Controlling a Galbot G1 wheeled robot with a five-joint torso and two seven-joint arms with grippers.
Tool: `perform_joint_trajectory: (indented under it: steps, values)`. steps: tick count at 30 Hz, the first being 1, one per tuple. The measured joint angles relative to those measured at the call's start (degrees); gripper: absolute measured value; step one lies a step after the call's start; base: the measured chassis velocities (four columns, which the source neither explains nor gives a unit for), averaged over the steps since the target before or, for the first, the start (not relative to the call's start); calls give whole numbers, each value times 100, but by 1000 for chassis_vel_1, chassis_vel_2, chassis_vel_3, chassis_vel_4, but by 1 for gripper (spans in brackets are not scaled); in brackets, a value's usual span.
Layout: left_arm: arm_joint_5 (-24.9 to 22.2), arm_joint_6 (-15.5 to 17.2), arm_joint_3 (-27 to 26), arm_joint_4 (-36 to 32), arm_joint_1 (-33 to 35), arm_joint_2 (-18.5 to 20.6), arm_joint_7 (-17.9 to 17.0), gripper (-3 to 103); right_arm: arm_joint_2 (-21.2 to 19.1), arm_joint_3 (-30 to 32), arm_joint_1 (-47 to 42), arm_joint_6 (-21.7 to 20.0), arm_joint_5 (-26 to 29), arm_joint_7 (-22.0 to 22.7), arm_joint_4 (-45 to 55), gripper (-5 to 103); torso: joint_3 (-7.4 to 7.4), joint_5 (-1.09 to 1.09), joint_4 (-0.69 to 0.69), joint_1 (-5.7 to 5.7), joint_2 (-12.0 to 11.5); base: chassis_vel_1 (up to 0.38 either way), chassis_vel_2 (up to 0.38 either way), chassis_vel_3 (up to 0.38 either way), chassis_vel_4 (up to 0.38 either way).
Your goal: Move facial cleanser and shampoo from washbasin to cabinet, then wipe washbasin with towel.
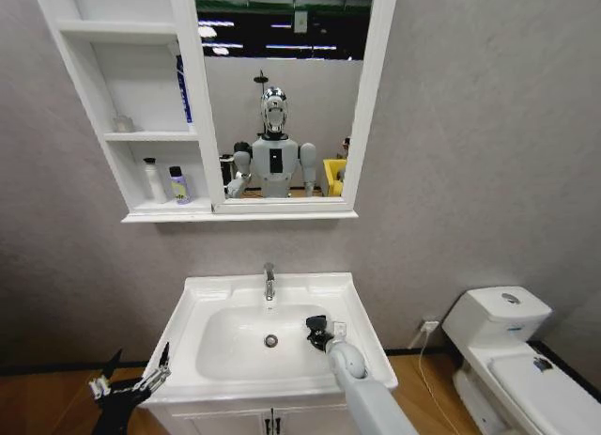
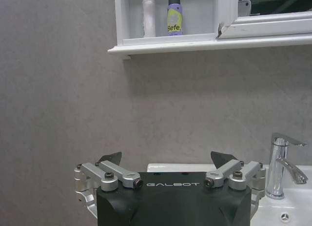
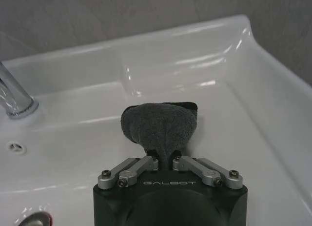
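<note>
My right gripper (image 3: 164, 160) pinches the dark towel (image 3: 160, 127) tight and presses it inside the washbasin (image 1: 362, 308), on the right side of the bowl, near the tap (image 1: 269, 281). My left gripper (image 1: 131, 379) waits wide open and empty by the washbasin's front left corner.

The word "GALBOT" is printed in pale letters on the black body of the left hand (image 2: 167, 162), and the same word stands on the black body of the right hand (image 3: 165, 160). On the cabinet's lowest shelf, a purple bottle (image 2: 174, 15) carries a label reading "Befe", its remaining letters hidden.
</note>
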Motion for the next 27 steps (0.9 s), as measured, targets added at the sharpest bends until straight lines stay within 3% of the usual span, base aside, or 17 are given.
perform_joint_trajectory:
  steps: [8,13,16,17,19,20,27]
  values:
    - [0,0,0,0,0,0,0,100,-370,78,378,341,-148,-255,294,8,0,1,1,0,0,0,0,0,0]
    - [0,0,0,0,0,0,0,100,-653,125,850,465,-195,-438,-199,5,0,2,2,1,-1,0,0,0,0]
    - [0,0,0,0,0,0,0,100,-790,157,1177,692,-365,-893,-864,18,1,3,1,1,-1,0,0,0,0]
    - [0,0,0,0,0,0,0,100,-790,157,1177,692,-365,-893,-864,18,1,3,1,1,-1,0,0,0,0]
    - [0,1,0,0,1,0,0,100,-814,109,1365,999,-422,-1194,-1348,29,0,2,1,1,-1,0,0,0,0]
    - [0,0,0,0,0,0,0,100,-818,89,1406,1055,-424,-1299,-1443,29,1,2,2,1,-1,0,0,0,0]
    - [0,0,0,0,0,0,0,100,-751,-45,1454,1089,-304,-1456,-1554,51,1,1,3,1,-1,0,0,0,0]
